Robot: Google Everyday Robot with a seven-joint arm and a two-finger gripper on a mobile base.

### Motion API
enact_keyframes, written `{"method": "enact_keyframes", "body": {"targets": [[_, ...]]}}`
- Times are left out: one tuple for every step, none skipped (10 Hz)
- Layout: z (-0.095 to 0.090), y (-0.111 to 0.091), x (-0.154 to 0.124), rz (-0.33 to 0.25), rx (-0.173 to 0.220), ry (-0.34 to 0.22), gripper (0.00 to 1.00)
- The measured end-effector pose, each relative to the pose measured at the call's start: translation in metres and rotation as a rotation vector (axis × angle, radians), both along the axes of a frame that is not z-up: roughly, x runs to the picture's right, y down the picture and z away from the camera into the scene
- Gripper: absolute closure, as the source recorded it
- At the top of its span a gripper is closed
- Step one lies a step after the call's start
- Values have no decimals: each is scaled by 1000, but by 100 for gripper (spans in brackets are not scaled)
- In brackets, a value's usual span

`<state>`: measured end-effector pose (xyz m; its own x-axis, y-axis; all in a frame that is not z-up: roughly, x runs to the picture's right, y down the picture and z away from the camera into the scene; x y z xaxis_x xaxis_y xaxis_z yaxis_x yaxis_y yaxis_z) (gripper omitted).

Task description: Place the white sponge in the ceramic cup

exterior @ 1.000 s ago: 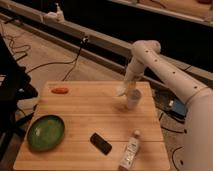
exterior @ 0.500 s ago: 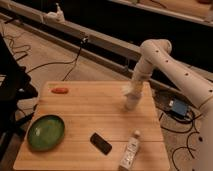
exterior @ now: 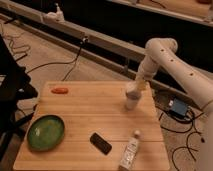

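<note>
The ceramic cup point(exterior: 131, 103) stands upright on the wooden table point(exterior: 85, 115), near its far right edge. An off-white block, the white sponge point(exterior: 133, 90), sticks up out of the cup's mouth. My gripper point(exterior: 141, 82) is just above and slightly right of the sponge, at the end of the white arm point(exterior: 162, 55) that comes in from the right. I cannot tell whether the gripper still touches the sponge.
A green bowl point(exterior: 46, 132) sits at the front left. A black phone point(exterior: 100, 143) lies at the front middle. A clear bottle point(exterior: 130, 152) lies at the front right edge. A small orange object point(exterior: 60, 90) is at the far left. Cables and a blue box point(exterior: 177, 106) lie on the floor to the right.
The arm's elbow has risen and swung right, and the gripper has lifted a little above the cup. The cup stays in place.
</note>
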<state>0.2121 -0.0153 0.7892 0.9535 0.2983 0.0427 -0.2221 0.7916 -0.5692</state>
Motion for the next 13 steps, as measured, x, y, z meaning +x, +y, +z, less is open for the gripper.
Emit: {"method": "enact_keyframes", "body": {"targets": [[2, 1, 5, 13, -4, 8, 100], [4, 7, 9, 29, -21, 12, 100], [6, 12, 11, 36, -34, 11, 99], [10, 19, 13, 41, -50, 10, 90], [14, 23, 13, 43, -61, 9, 81], [18, 24, 11, 42, -66, 7, 73], [21, 26, 11, 41, -73, 7, 62], [25, 27, 13, 41, -79, 13, 50], [27, 28, 16, 43, -83, 19, 39], [29, 28, 17, 39, -85, 22, 30], [31, 28, 16, 30, -85, 25, 23], [32, 27, 16, 16, -83, 30, 20], [32, 26, 16, 4, -80, 36, 20]]}}
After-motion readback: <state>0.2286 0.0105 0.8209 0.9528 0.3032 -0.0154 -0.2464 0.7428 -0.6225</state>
